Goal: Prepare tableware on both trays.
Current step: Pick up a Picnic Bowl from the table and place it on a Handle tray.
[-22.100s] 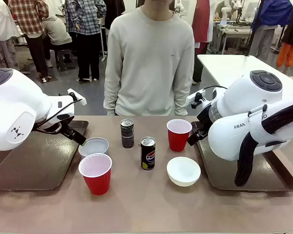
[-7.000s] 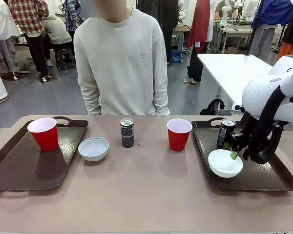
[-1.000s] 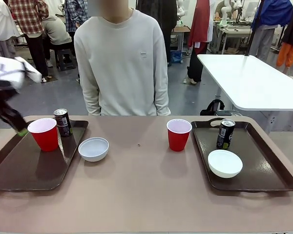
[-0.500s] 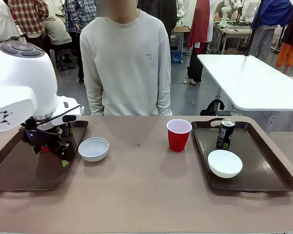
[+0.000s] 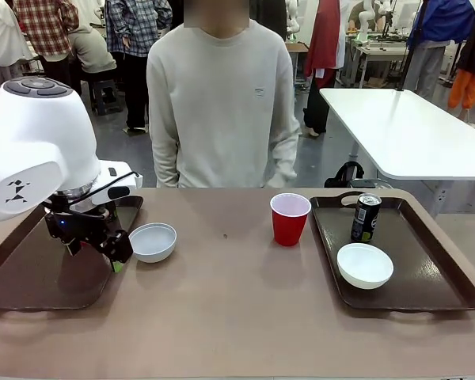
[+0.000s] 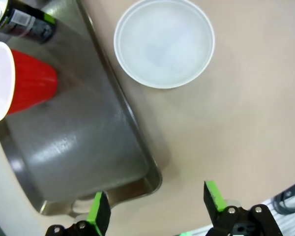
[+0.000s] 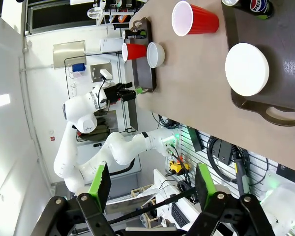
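Observation:
My left gripper point(image 5: 99, 249) hangs open and empty over the right edge of the left tray point(image 5: 24, 277), just left of a white bowl point(image 5: 152, 241) that sits on the table. In the left wrist view the bowl point(image 6: 163, 42) lies ahead of the open gripper point(image 6: 156, 209), beside the tray point(image 6: 88, 162), which holds a red cup point(image 6: 19, 81) and a dark can point(image 6: 24, 22). A second red cup point(image 5: 290, 218) stands on the table mid-right. The right tray point(image 5: 443, 277) carries a can point(image 5: 366, 218) and a bowl point(image 5: 365, 265). My right gripper point(image 7: 151, 181) is open and empty, far from the table.
A person in a pale sweater point(image 5: 222, 103) stands at the far side, arms down. Bare tabletop point(image 5: 237, 317) stretches between the trays. A white table point(image 5: 404, 127) stands behind on the right.
My left arm has swung in from the left edge and moved right, down to the tray's right rim beside the bowl. The person has shifted a little to the right.

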You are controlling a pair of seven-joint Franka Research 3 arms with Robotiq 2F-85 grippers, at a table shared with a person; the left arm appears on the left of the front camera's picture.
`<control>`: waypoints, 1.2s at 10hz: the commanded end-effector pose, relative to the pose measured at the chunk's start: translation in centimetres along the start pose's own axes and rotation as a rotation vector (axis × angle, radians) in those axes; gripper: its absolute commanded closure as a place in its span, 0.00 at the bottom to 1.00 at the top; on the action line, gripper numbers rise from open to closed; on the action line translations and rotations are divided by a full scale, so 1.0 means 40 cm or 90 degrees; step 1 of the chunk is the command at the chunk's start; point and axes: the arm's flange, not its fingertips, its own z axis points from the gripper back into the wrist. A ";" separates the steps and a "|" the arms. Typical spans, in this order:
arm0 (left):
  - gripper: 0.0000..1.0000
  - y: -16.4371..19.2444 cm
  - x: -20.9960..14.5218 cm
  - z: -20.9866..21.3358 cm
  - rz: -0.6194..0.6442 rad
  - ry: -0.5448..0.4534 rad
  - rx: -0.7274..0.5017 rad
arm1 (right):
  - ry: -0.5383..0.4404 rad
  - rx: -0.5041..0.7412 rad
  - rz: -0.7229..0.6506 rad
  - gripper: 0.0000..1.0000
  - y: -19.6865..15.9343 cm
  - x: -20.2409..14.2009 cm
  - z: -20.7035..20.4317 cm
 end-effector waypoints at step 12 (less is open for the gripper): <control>0.00 -0.139 0.284 -0.150 0.197 -0.050 -0.123 | -0.002 0.013 0.001 0.10 0.004 -0.001 -0.002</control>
